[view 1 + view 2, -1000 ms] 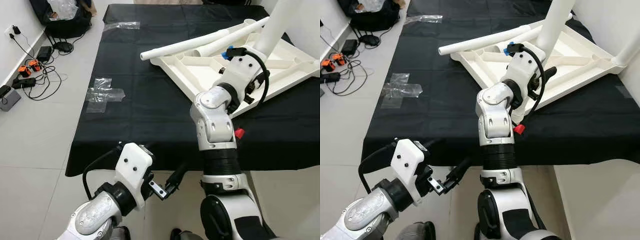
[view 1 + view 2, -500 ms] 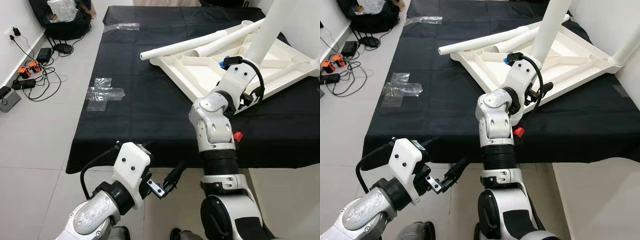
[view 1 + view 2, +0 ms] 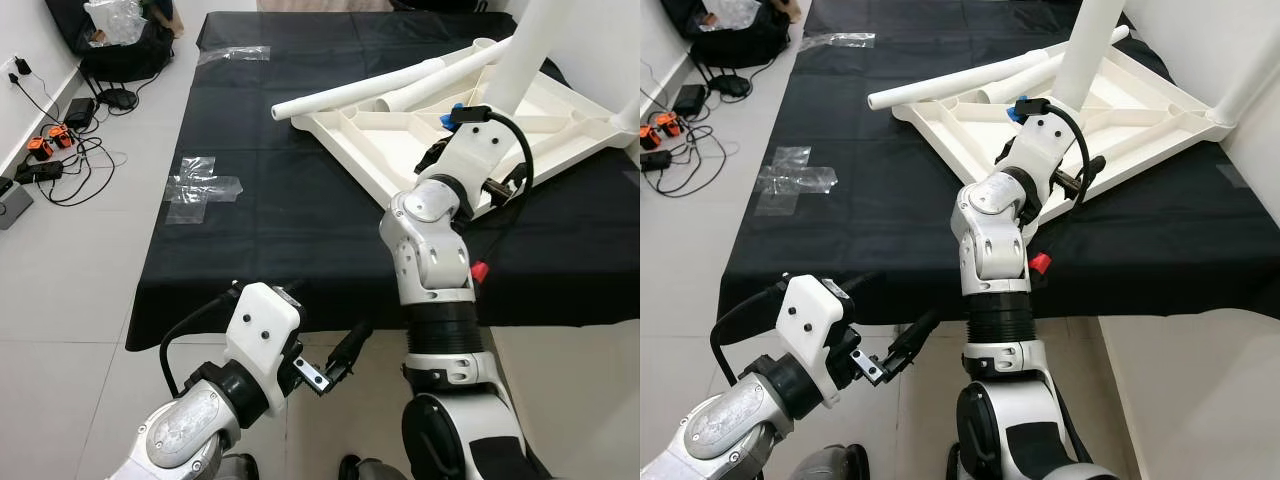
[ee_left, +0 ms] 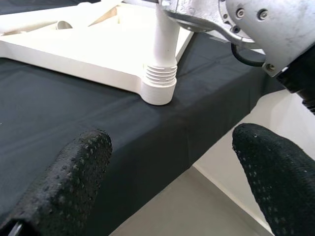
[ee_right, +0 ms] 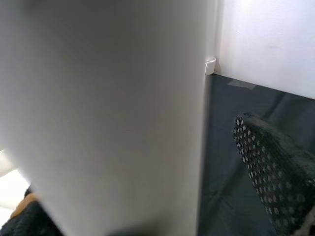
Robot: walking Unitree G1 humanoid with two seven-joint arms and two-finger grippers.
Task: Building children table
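Observation:
The white table top [image 3: 400, 140] lies upside down on a black cloth [image 3: 280, 220]. One white leg [image 3: 530, 50] stands upright in it, and a second one [image 3: 1250, 80] rises at the far right corner. Two loose legs [image 3: 380, 88] lie across its far edge. My right gripper [image 3: 1080, 160] is at the upright leg; in the right wrist view the leg [image 5: 108, 113] sits between the fingers [image 5: 275, 167], with a gap on one side, so it is open. My left gripper [image 3: 345, 355] hangs open and empty below the cloth's near edge.
On the tiled floor to the left are cables and power strips [image 3: 60, 150] by the wall and a black bag [image 3: 120, 40] further back. Strips of clear tape are stuck on the cloth's left. A white wall runs along the right.
My right wrist has barely moved at the upright leg. The left arm has stayed where it was. The view has shifted slightly.

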